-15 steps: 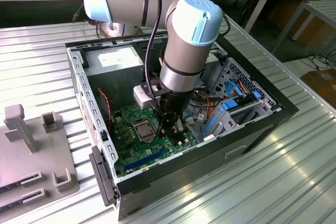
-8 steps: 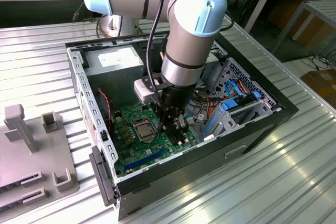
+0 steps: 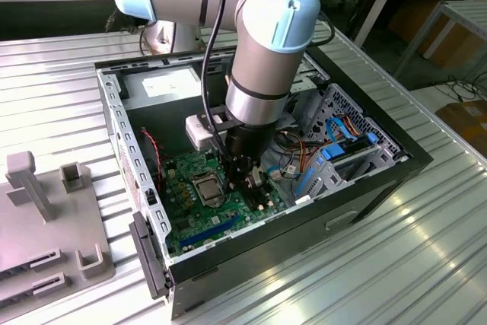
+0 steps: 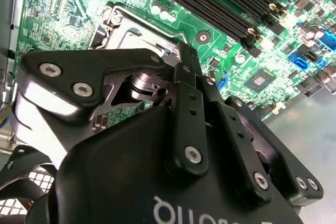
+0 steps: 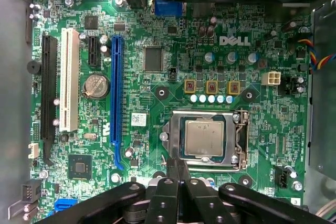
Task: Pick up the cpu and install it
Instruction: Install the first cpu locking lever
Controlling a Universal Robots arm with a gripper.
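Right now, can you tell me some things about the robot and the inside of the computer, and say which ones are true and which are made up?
1. The small square silver-grey cpu lies flat inside the hinged metal socket frame on the green motherboard. True.
2. The black end effector carries the cpu up in the air. False: the cpu sits in the socket, and the end effector's closed fingers hold nothing that can be seen.
3. The motherboard lies on the ribbed metal table outside any case. False: it sits inside the open black computer case.
4. A long blue slot runs beside a long white slot on the motherboard. True.
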